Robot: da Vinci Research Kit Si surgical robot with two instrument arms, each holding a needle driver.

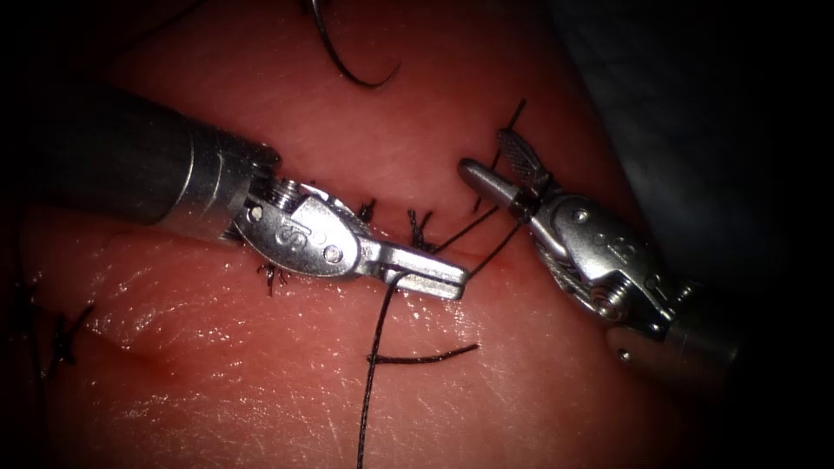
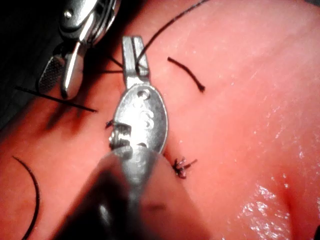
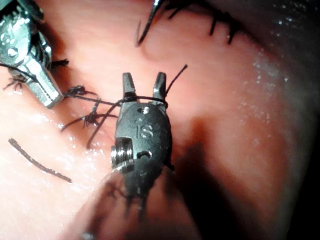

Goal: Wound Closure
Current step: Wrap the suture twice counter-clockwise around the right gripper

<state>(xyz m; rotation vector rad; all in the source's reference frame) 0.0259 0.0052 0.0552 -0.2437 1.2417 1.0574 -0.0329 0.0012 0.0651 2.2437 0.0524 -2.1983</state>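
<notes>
A: Status of the left tool point(image 1: 434, 274)?
B: Jaws together, clamped on the thread point(image 1: 375, 365) over the cut point(image 1: 174, 360) in the tissue point(image 1: 539, 382). From the tips the thread runs toward the near edge.
A: Right tool point(image 1: 499, 165)?
B: Jaws apart, holding nothing. Thread strands loop around its open jaws and run left to the knotted stitches point(image 1: 417, 227) at the cut.
A: Needle point(image 1: 347, 56)?
B: Lying free on the tissue at the far side, not in the tissue. A cut end of thread point(image 1: 426, 356) lies near the left tool's tips.
</notes>
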